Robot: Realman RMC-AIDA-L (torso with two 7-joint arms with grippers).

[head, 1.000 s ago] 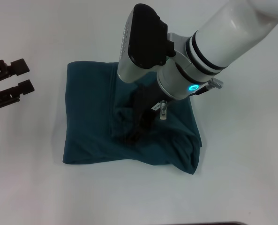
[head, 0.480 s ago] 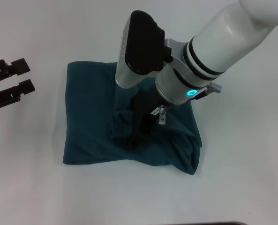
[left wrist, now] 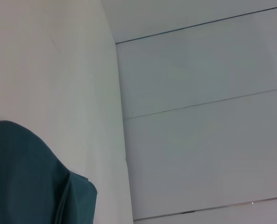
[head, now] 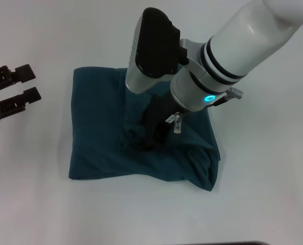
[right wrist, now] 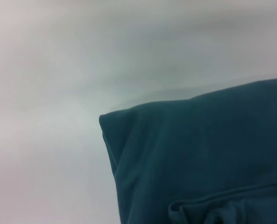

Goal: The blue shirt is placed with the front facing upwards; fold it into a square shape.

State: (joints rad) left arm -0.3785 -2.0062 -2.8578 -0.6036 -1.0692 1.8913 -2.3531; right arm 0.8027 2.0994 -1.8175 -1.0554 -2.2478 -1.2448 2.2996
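Blue shirt [head: 97, 148] lies mid-table [head: 269, 204], already folded to a rough, rumpled square. Right end effector [head: 151, 140] sits down in the shirt's central creases, likely pressing or tucking; can't tell its finger state. Left end effector [head: 19, 86], fingers spread, is parked well off the shirt's left edge.

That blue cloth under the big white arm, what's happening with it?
The robot is folding a blue shirt on a white table. The shirt is already bundled into a rough square, though rumpled in the middle. The right gripper presses down into those central folds. The left gripper waits off to the side with its fingers open, not touching the cloth.
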